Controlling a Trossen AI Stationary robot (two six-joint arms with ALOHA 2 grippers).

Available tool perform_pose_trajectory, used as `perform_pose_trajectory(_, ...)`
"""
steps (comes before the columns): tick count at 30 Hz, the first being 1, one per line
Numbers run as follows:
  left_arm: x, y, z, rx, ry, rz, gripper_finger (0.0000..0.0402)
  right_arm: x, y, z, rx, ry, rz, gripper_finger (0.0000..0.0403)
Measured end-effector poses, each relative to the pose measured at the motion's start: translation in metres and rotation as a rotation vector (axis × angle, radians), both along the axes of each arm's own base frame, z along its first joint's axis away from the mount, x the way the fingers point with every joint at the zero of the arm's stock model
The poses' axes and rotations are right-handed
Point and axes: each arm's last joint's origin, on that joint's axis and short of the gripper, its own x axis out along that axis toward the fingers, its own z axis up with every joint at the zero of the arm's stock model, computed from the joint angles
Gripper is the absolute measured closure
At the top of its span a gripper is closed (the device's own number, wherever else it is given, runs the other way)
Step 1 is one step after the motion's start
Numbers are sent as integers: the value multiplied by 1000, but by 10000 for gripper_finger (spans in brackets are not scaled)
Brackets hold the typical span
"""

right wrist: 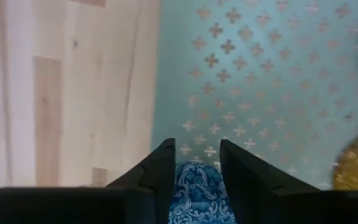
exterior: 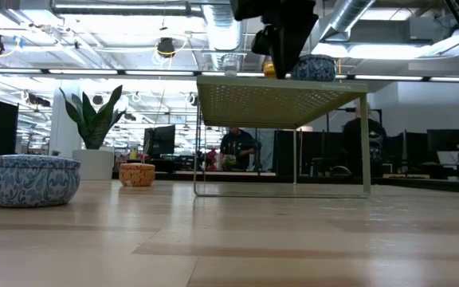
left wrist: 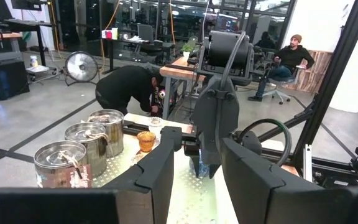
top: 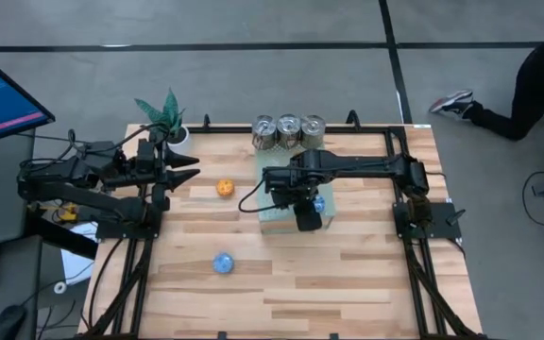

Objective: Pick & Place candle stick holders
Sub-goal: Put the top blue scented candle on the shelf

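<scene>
From my seat, the near half of the tabletop (top: pixel 348 283) is open planks, with only one blue holder (top: pixel 223 263) standing alone there. An orange holder (top: pixel 224 188) sits apart in the lane between the two arms. The far edge is crowded: three silver cups (top: pixel 289 131) in a row, the plant (top: pixel 166 115) at the left corner. The pale-green perforated block (top: pixel 274 213) fills the middle, and the right gripper (top: pixel 307 221) hangs over it, its fingers (right wrist: pixel 160 171) astride a blue patterned holder (right wrist: pixel 197 194). The left gripper (top: pixel 193 168) waits beside the plant.
</scene>
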Motion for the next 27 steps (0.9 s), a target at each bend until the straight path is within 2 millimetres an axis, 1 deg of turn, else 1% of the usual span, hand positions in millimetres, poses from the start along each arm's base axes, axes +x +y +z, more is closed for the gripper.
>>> perform_pose_trajectory(5, 0, 0, 0, 0, 1, 0, 270, 0, -2, 0, -37, 0, -2, 301)
perform_pose_trajectory(10, 0, 0, 0, 0, 0, 0, 270, -2, -3, 0, -39, 16, -4, 305)
perform_pose_trajectory(13, 0, 0, 0, 0, 1, 0, 270, -5, -5, 4, -61, 12, -8, 305)
perform_pose_trajectory(21, 0, 0, 0, 0, 0, 0, 270, -23, -7, 38, -59, -116, -41, 305)
perform_pose_trajectory(25, 0, 0, 0, 0, 1, 1, 270, -41, -6, 62, -43, -188, -118, 305)
perform_pose_trajectory(27, 0, 0, 0, 0, 2, 1, 270, -51, -2, 74, -32, -228, -160, 306)
